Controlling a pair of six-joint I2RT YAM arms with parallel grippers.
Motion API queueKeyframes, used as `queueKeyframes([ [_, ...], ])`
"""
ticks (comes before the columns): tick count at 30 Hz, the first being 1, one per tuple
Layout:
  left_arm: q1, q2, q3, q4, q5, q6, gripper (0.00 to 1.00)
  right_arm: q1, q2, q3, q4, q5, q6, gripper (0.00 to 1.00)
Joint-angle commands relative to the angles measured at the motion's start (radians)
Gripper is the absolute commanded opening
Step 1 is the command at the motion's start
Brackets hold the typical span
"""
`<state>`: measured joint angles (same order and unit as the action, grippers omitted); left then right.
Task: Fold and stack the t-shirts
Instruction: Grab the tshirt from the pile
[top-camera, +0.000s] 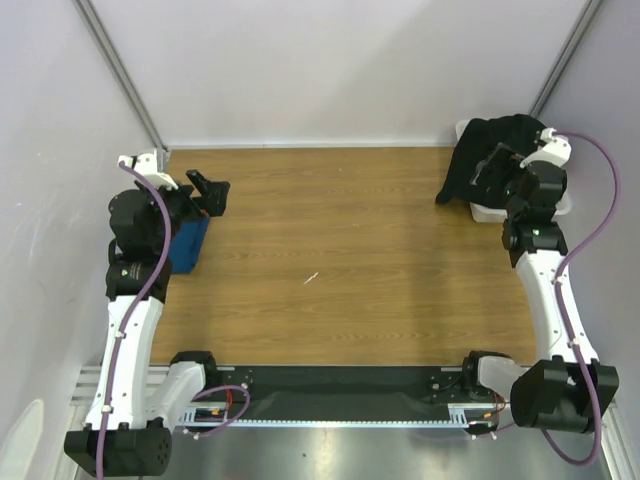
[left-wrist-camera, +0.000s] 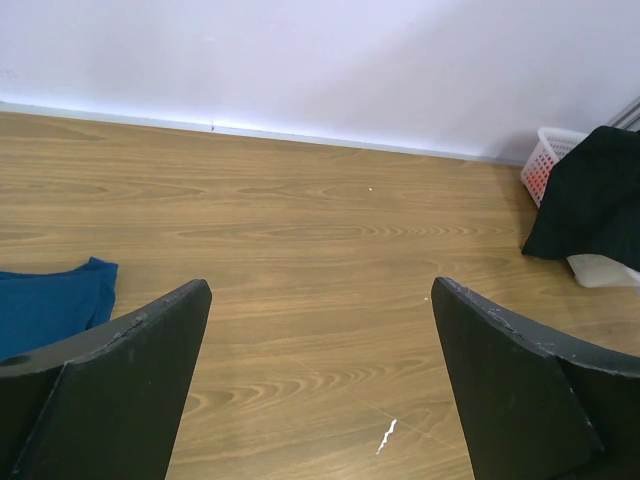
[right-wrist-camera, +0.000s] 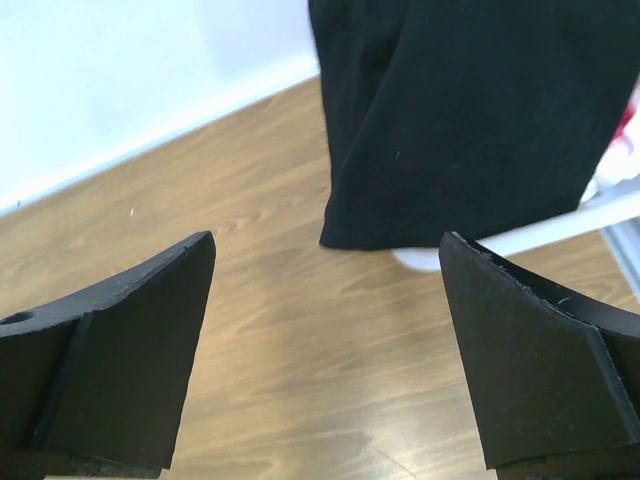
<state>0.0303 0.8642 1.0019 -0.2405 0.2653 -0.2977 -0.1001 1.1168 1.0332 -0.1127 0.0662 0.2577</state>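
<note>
A black t-shirt (top-camera: 480, 160) hangs over the white lattice basket (top-camera: 490, 212) at the table's far right; it also shows in the right wrist view (right-wrist-camera: 470, 120) and the left wrist view (left-wrist-camera: 590, 195). A folded dark blue t-shirt (top-camera: 190, 245) lies at the left edge, partly under my left arm, and shows in the left wrist view (left-wrist-camera: 50, 305). My left gripper (top-camera: 212, 192) is open and empty above the table's left side. My right gripper (top-camera: 492, 170) is open and empty, just in front of the black shirt. White and pink-red shirts are hidden, save a red glimpse (right-wrist-camera: 628, 130).
The wooden table (top-camera: 340, 260) has a small white scrap (top-camera: 312, 278) near its middle. White walls close the back and sides. A black rail (top-camera: 340, 385) with the arm bases runs along the near edge.
</note>
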Motion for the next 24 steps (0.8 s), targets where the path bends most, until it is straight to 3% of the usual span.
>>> queueKeyframes([
  [1, -0.003, -0.010, -0.006, 0.047, -0.003, -0.009, 1.00, -0.004, 0.052, 0.108, -0.042, 0.090, 0.012, 1.00],
  [6, -0.003, -0.013, -0.006, 0.044, -0.005, -0.008, 1.00, -0.019, 0.147, 0.252, -0.123, 0.133, 0.051, 1.00],
  [11, -0.003, -0.019, -0.006, 0.044, -0.008, -0.008, 1.00, -0.061, 0.263, 0.349, -0.079, 0.187, 0.051, 1.00],
  [16, -0.003, -0.025, -0.006, 0.043, -0.008, -0.006, 1.00, -0.112, 0.466, 0.572, -0.154, 0.195, 0.072, 0.95],
  [22, -0.003, -0.028, -0.003, 0.037, -0.024, 0.002, 1.00, -0.116, 0.684, 0.712, -0.199, 0.170, 0.035, 0.90],
  [24, -0.003, -0.028, -0.003, 0.033, -0.024, 0.003, 1.00, -0.122, 0.721, 0.746, -0.190, 0.152, 0.035, 0.84],
])
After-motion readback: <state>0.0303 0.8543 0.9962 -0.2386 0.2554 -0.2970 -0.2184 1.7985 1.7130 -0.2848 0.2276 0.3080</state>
